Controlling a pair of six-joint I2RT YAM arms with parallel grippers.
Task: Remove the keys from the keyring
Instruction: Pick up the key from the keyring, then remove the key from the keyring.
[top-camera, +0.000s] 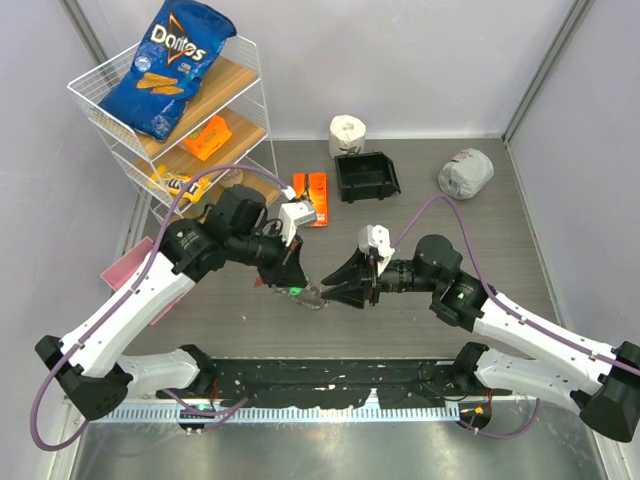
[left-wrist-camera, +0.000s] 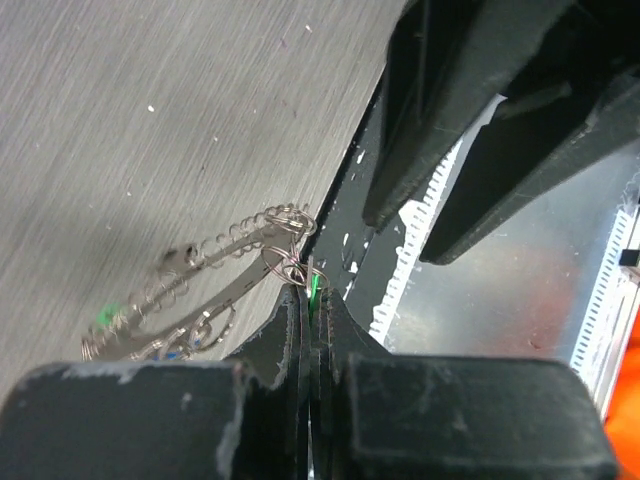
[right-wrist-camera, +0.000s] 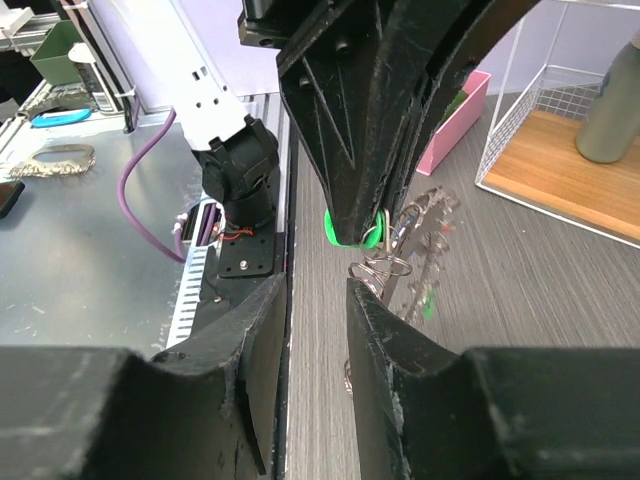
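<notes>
My left gripper (top-camera: 298, 286) is shut on a green-headed key (left-wrist-camera: 313, 287), of which only a thin green edge shows between the fingertips. The keyring (left-wrist-camera: 215, 265) hangs from that key by small split rings and trails down to the left, fringed with little metal pieces and a bit of green and blue. In the right wrist view the green key head (right-wrist-camera: 340, 235) sits pinched in the left gripper's tip, with the keyring (right-wrist-camera: 420, 240) beside it. My right gripper (right-wrist-camera: 318, 290) is open just beside it. Nothing is between its fingers, and its right fingertip (right-wrist-camera: 362, 300) is close to the split rings.
A white wire shelf (top-camera: 250, 60) with a Doritos bag (top-camera: 165, 65) and snacks stands at the back left. A black bin (top-camera: 366, 176), a paper roll (top-camera: 347, 132), an orange pack (top-camera: 313, 195) and a grey crumpled bundle (top-camera: 466, 172) lie at the back. A pink item (top-camera: 125, 268) lies at the left.
</notes>
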